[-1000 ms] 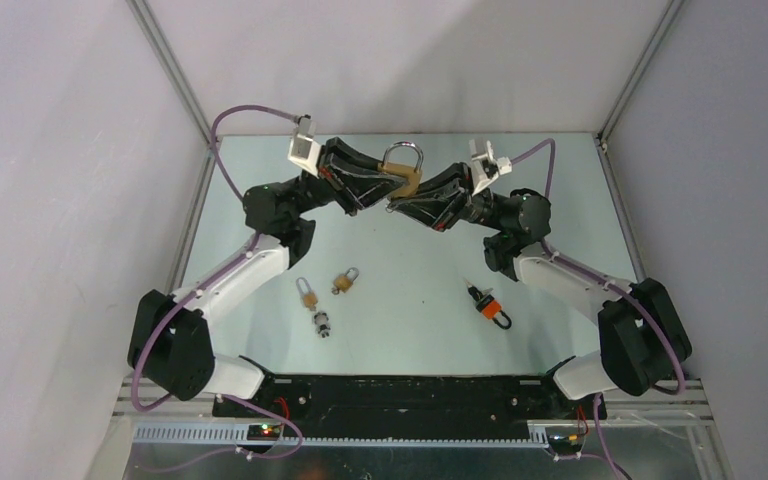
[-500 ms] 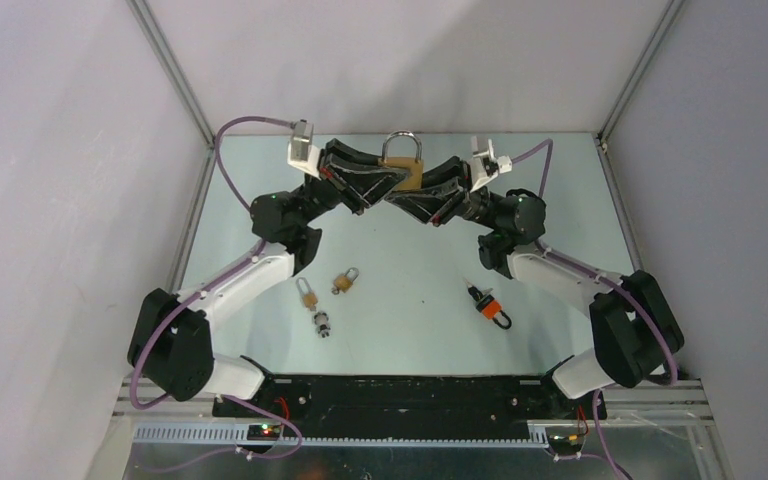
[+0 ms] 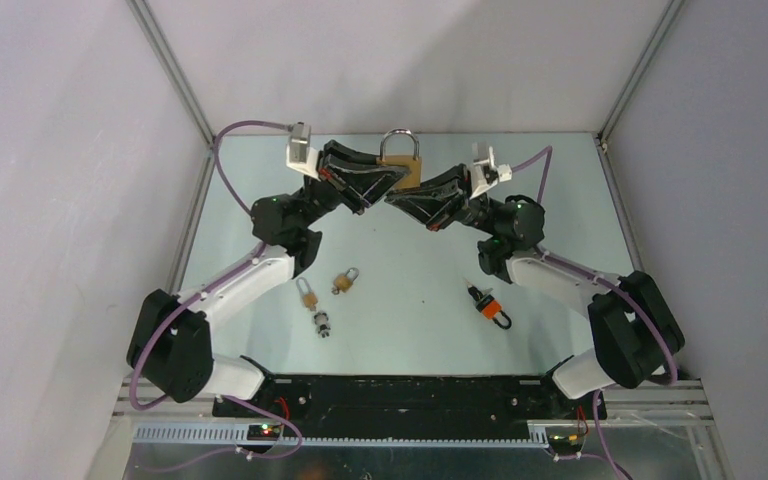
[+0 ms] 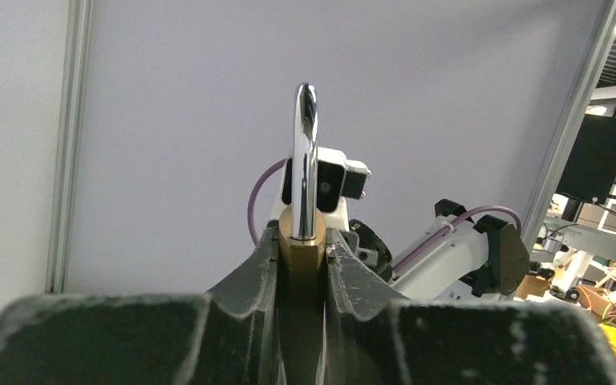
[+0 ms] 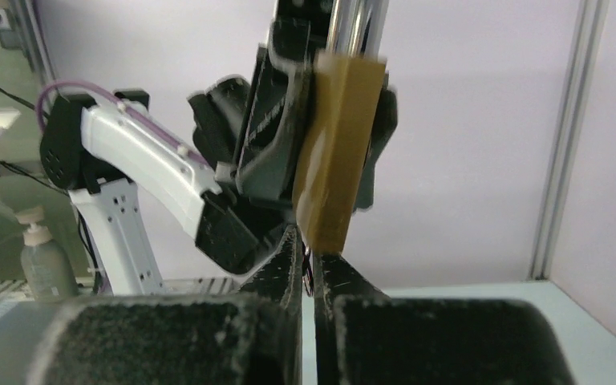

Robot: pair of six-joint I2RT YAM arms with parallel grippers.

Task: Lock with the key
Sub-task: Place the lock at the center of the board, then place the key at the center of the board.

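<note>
Nearest the arm bases, well below and short of the left gripper [image 3: 396,176], three small things lie on the tabletop [image 3: 410,270]: a short metal cylinder [image 3: 322,324] and, just beyond it, two small brass padlocks [image 3: 307,293] [image 3: 345,281] side by side but apart. Well below and short of the right gripper [image 3: 393,198] lies a black piece with an orange band [image 3: 490,306].

Farther back, both grippers are raised above the tabletop and meet tip to tip. The left gripper [image 4: 302,241] is clenched on the large brass padlock [image 3: 408,172], its fingers [image 4: 257,265] pressing the two flat faces of the body, with the shackle [image 4: 306,136] standing upright past the fingertips. The right gripper [image 5: 309,258] is clamped shut, its tips just under the padlock's bottom edge [image 5: 333,216]. Something thin and metallic shows between those tips, too small to identify.
</note>
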